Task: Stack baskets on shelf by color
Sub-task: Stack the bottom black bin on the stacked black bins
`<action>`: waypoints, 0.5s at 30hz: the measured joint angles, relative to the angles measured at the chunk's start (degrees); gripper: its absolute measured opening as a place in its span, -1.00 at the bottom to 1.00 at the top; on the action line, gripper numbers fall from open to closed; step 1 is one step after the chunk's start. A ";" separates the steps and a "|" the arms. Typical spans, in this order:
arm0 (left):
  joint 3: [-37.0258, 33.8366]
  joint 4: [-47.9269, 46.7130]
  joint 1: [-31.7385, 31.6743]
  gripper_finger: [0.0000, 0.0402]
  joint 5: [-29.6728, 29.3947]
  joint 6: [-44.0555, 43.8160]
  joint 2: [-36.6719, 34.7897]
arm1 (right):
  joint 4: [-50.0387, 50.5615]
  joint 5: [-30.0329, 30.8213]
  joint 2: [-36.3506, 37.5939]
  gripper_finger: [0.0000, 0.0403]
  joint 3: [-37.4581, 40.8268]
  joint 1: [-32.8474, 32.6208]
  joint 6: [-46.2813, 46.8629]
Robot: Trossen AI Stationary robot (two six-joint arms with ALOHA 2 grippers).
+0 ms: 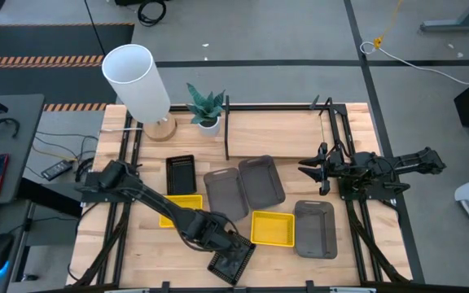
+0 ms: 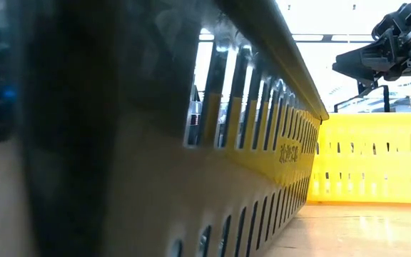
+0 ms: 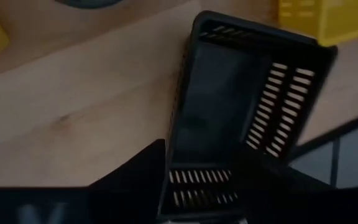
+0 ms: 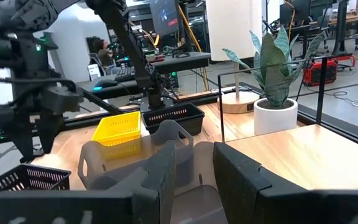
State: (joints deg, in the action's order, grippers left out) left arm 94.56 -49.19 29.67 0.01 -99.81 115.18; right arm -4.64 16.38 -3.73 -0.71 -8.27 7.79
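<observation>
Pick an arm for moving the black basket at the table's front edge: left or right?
Left. The left gripper is already over that black basket, fingers straddling its wall in the left wrist view. The right gripper hovers far off by the shelf, holding nothing.

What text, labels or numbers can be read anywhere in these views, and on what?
Nothing legible in any view.
Yellow basket: small dark print on its side wall in the low view, too blurred to read.
Monitors in the room behind, right wrist view: lit, but their content is too small to read.
</observation>
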 joint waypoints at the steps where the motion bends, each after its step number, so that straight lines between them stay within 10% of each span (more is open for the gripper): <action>1: 0.00 0.21 0.00 -0.11 -0.18 0.00 0.40 | 0.02 -0.02 0.00 -0.44 0.00 0.00 -0.02; 15: 0.00 -0.77 0.15 -0.14 -1.26 0.76 6.34 | -0.01 -0.01 -0.01 -0.44 0.00 -0.02 -0.01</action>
State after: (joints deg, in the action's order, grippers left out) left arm 94.56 -49.96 29.82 -1.26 -99.05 121.51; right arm -4.65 16.37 -3.73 -0.71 -8.29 7.78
